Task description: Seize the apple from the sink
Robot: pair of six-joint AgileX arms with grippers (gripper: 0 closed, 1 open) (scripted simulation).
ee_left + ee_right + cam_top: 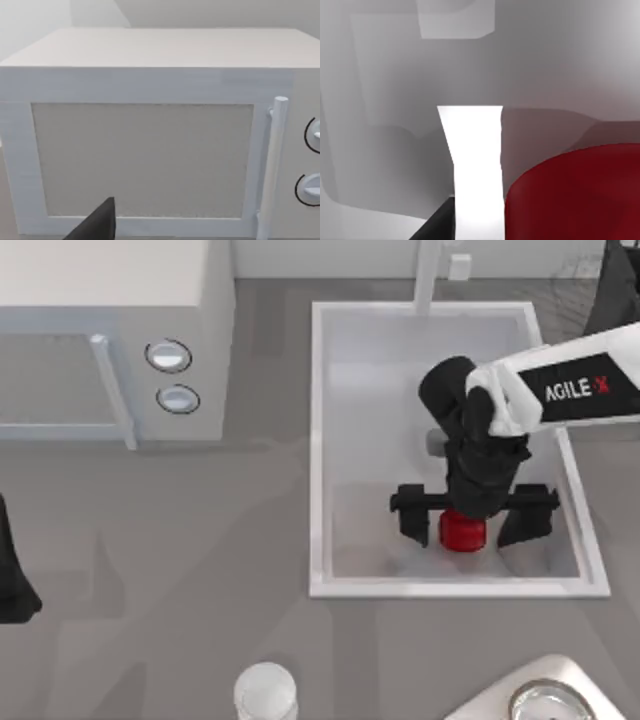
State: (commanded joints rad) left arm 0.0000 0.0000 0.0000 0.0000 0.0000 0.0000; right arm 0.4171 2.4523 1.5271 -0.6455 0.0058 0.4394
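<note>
Red apple: small glossy bright red apple (462,530), round and slightly squat, on the sink floor near the basin's front wall; in the right wrist view its dark red curve (575,195) sits very close to the camera.
Right fingers: black fingers (413,518) spread wide, one on each side of the apple with a gap showing on both sides, not touching it.
Right gripper: right gripper (470,525) pointing down inside the basin, directly over the apple, on the white AgileX arm (560,390) reaching in over the right rim.
Sink: large white rectangular sink (318,440) with raised rim and white faucet post (428,275) at its far short end.
Edges and room: front wall just beside the fingers; bare floor behind the arm toward the faucet; right finger near the right wall, more space at the left.
Left gripper: left gripper (12,585) parked at the table's left edge, facing the grey-white microwave (150,145); I cannot tell how its fingers stand.
</note>
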